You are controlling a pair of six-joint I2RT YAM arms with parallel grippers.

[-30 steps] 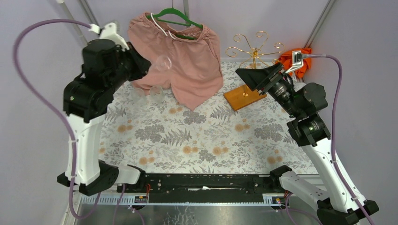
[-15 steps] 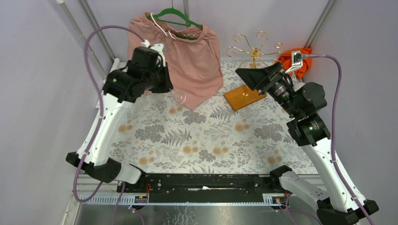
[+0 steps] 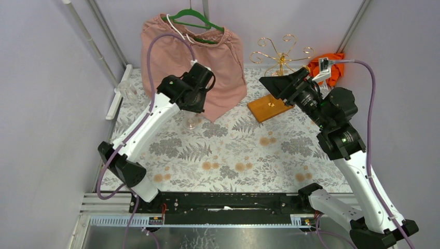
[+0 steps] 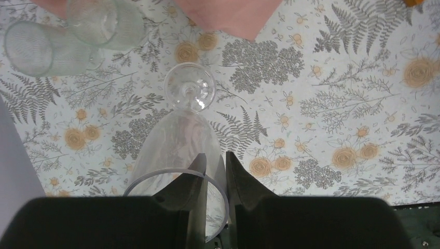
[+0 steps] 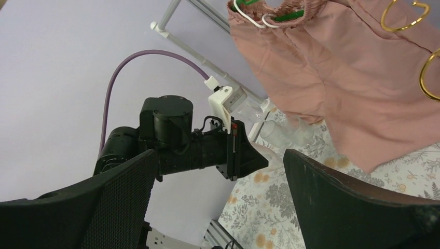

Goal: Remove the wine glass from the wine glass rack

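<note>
- Wine glass (image 4: 181, 135) upright, foot down, off the rack, over the far-left part of the floral table (image 3: 233, 150).
- Rim pinched between nearly closed left gripper (image 4: 215, 158).
- Right gripper (image 3: 277, 85) spread wide, holding nothing, beside wine glass rack (image 3: 280, 54) at far-right corner.

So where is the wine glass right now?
In the top view the wine glass is left of the middle, pinched by its rim in the left arm's fingers, just below the pink shorts and away from the gold rack.
</note>
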